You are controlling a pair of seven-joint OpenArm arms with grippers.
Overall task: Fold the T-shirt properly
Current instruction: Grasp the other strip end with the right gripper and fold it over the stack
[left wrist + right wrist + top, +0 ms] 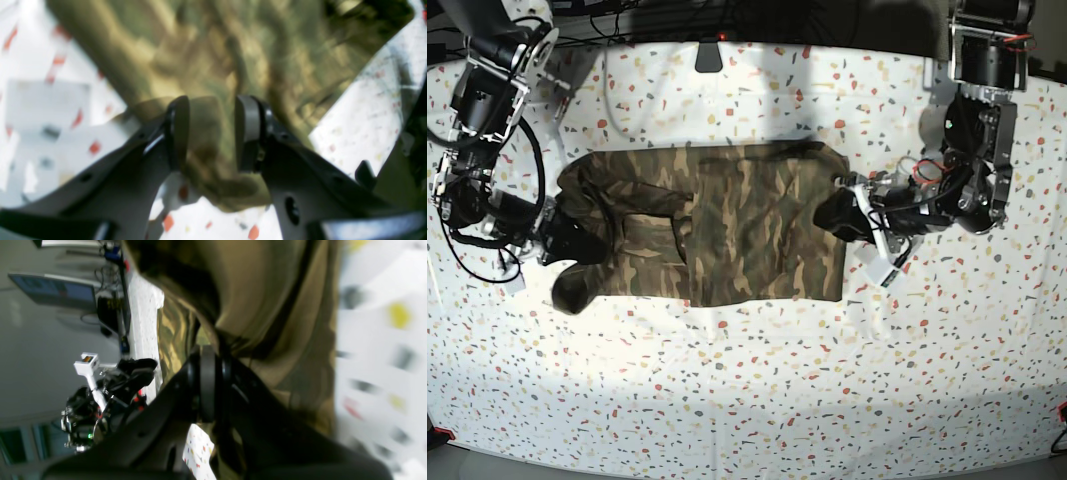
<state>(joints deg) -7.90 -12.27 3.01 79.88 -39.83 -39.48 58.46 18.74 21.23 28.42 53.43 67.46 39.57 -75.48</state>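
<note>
- In the left wrist view, the left gripper [211, 133] is seen nearest to the camera; its jaws are held partly apart, and a fold of the T-shirt [213, 66] is seen in the gap between them.
- It cannot be told from this blurred view whether the cloth is really pinched by the pads [248, 133] or only lies between them.
- In the right wrist view, the jaws of the right gripper [208, 383] are pressed together on an edge of the T-shirt [267, 306], and the cloth is drawn up around them.
- In the base view, the T-shirt [747, 235] is spread on the table [757, 400], near its middle, with the main part lying flat.
- The side of the shirt near the right gripper [577, 238] is bunched and wrinkled, and one sleeve is hanging down towards the front of the table.
- The left gripper [839, 215] is placed at the opposite edge of the shirt.
- The table is covered with a white speckled cloth.
</note>
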